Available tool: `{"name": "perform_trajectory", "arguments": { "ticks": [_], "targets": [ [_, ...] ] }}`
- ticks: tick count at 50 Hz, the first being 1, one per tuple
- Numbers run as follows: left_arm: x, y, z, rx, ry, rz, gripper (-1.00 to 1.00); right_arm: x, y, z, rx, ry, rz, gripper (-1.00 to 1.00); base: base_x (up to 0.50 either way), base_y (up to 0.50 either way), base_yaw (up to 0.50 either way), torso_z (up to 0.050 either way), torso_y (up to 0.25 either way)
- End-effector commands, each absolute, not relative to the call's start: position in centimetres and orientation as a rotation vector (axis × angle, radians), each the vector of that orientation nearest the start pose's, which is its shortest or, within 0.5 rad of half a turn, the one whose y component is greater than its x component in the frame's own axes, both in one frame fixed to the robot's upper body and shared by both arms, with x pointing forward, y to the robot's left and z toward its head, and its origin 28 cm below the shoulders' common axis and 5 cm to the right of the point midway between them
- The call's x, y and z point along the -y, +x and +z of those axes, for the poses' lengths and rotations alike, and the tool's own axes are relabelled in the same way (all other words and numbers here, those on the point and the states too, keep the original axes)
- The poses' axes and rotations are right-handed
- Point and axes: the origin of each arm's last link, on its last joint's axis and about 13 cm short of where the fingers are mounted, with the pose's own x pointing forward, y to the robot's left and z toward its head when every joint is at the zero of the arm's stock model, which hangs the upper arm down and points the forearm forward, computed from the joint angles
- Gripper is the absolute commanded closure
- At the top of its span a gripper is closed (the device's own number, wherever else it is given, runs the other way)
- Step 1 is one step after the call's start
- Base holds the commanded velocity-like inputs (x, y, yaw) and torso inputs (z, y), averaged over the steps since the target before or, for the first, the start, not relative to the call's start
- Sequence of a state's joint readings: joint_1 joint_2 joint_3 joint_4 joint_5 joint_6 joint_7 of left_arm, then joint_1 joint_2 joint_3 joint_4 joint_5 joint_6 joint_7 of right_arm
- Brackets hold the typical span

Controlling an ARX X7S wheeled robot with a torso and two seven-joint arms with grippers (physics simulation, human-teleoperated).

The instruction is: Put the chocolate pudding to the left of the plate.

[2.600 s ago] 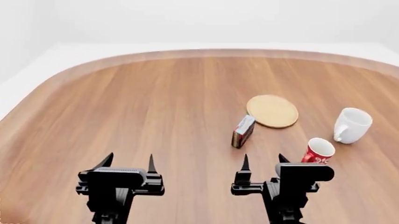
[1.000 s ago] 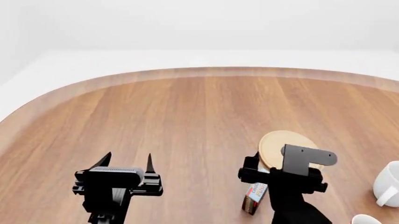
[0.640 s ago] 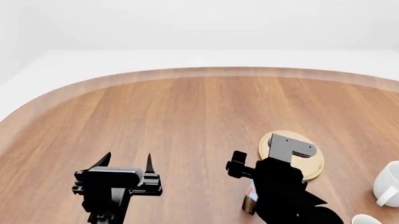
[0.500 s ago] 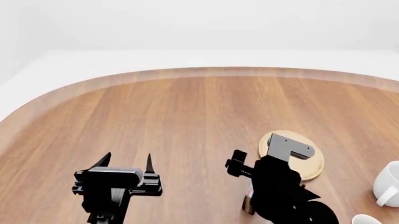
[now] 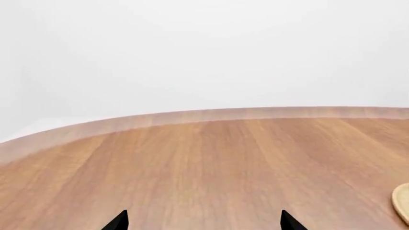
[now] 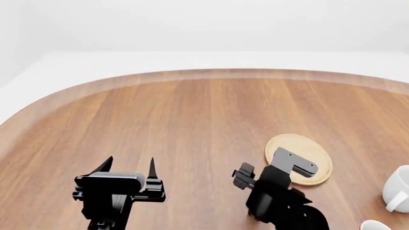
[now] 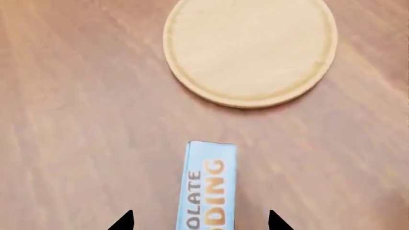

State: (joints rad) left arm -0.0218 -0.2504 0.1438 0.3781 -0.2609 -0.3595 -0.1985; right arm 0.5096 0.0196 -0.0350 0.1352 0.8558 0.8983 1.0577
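Note:
The chocolate pudding [image 7: 210, 188] is a thin carton with a light blue printed face, lying on the wooden table just short of the plate [image 7: 250, 50], a round light-tan disc. My right gripper [image 7: 199, 221] points down over the carton, open, with one fingertip on each side of it and apart from it. In the head view the right arm [image 6: 275, 201] hides the pudding and covers the plate's [image 6: 313, 160] near left edge. My left gripper [image 6: 130, 164] is open and empty over bare table at the near left; it also shows in the left wrist view [image 5: 202, 223].
A white mug [image 6: 399, 188] stands at the right edge of the head view, and a sliver of another mug [image 6: 376, 225] shows at the bottom right. The table's curved far edge [image 6: 211, 73] runs across the back. The plate's rim [image 5: 403, 203] shows in the left wrist view.
My right arm has tipped downward and lowered over the pudding, which showed below it before and is now hidden in the head view. The left arm has not moved.

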Motion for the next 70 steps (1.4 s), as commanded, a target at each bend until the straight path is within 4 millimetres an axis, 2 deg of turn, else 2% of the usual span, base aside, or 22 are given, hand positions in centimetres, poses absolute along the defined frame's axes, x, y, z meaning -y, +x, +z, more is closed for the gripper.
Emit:
{"name": "perform_trajectory", "arguments": {
  "ticks": [1, 45, 70],
  "targets": [
    [-21.9, 20.6, 7.2, -0.004, 0.006, -0.035, -1.0, 4.5, 28.8, 7.6, -0.829, 0.318, -0.499, -1.0, 0.0, 0.0, 0.0, 0.0, 0.0],
    [-21.9, 20.6, 7.2, -0.003, 0.011, -0.034, -1.0, 4.3, 29.5, 4.7, -0.972, 0.342, -0.451, -1.0, 0.0, 0.0, 0.0, 0.0, 0.0],
    [-21.9, 20.5, 7.2, -0.001, 0.011, -0.034, -1.0, 4.4, 29.9, 3.8, -1.026, 0.378, -0.445, -1.0, 0.0, 0.0, 0.0, 0.0, 0.0]
  ]
}}
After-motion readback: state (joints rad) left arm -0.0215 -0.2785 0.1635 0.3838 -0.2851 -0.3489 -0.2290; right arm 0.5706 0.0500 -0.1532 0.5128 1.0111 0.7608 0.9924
